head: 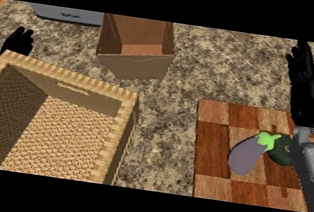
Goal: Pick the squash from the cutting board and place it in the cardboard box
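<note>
Right hand (307,91) open, fingers straight, above cutting board (222,137); dark green squash (283,150) beside eggplant (246,155); cardboard box (137,44) well apart.

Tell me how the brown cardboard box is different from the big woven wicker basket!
The brown cardboard box has smooth plain walls, while the big woven wicker basket has a woven pattern all over. The box looks smaller and narrower; the basket looks much wider. The box stands at the far side of the speckled stone counter; the basket sits nearer, at the left. Both are open on top with nothing visible inside.
</note>
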`<state>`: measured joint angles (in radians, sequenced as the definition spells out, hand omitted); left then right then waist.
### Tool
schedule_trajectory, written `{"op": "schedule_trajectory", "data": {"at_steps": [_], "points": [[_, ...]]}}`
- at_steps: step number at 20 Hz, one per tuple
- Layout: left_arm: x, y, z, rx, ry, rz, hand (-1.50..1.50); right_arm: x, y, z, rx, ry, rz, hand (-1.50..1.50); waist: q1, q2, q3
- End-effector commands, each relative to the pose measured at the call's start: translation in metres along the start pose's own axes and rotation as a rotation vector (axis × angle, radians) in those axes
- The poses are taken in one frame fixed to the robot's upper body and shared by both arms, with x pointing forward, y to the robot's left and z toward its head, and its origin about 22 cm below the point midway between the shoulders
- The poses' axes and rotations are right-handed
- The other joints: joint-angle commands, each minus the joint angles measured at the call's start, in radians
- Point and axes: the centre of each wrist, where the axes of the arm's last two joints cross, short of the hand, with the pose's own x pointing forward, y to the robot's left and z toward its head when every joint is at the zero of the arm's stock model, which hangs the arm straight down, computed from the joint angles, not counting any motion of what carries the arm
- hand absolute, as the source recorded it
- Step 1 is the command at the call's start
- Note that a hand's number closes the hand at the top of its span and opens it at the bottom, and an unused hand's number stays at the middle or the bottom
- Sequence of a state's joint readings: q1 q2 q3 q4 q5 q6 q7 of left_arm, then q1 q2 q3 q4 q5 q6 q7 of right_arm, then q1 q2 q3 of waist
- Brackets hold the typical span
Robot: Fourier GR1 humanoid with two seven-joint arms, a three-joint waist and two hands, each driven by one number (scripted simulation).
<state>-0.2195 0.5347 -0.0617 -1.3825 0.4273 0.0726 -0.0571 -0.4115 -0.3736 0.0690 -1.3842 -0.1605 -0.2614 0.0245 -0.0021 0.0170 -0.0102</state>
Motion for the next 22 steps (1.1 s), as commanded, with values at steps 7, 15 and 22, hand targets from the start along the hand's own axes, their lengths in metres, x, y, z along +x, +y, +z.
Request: {"op": "schedule_trajectory", "data": {"at_steps": [7,15,22], "points": [[0.01,0.058,0.018,0.231,0.144,-0.367,0.0,0.016,-0.079,0.019,0.357,-0.151,0.446,-1.5,-0.005,-0.022,-0.018],[-0.02,0.049,0.035,0.258,0.241,-0.439,0.0,-0.087,-0.142,0.102,0.333,-0.156,0.069,-1.5,-0.018,-0.007,0.018],[-0.021,0.03,0.029,0.227,0.215,-0.446,0.0,-0.071,-0.204,0.096,0.428,-0.228,0.393,-1.5,0.014,-0.007,0.012]]}}
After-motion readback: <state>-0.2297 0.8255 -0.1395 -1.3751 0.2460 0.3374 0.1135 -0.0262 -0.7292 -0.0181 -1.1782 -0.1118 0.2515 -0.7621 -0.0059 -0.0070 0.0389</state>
